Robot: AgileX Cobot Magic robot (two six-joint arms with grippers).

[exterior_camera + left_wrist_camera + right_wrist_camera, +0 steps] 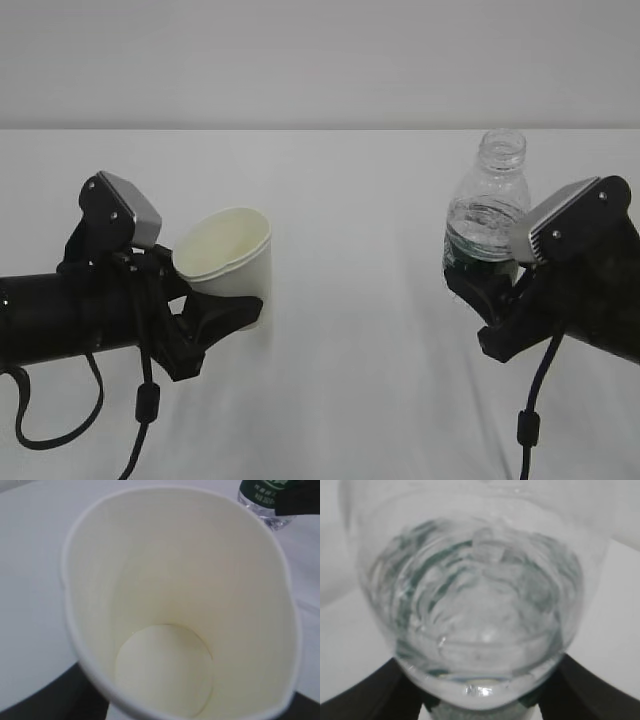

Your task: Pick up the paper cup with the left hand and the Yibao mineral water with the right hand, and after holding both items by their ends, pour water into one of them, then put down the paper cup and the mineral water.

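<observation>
White cloth covers the bench (350,400) below a pale wall. Your paper cup (232,262) sits left of middle, tilted, pinched low on its wall by the left hand (205,322); it is lifted off the cloth. The Yibao mineral water (487,205) stands upright toward the right edge, capless, clamped at its label by the right hand (480,290), well apart from the cup. Squeeze the cup harder and its thin wall may buckle; tip the open bottle early and water hits the cloth.
</observation>
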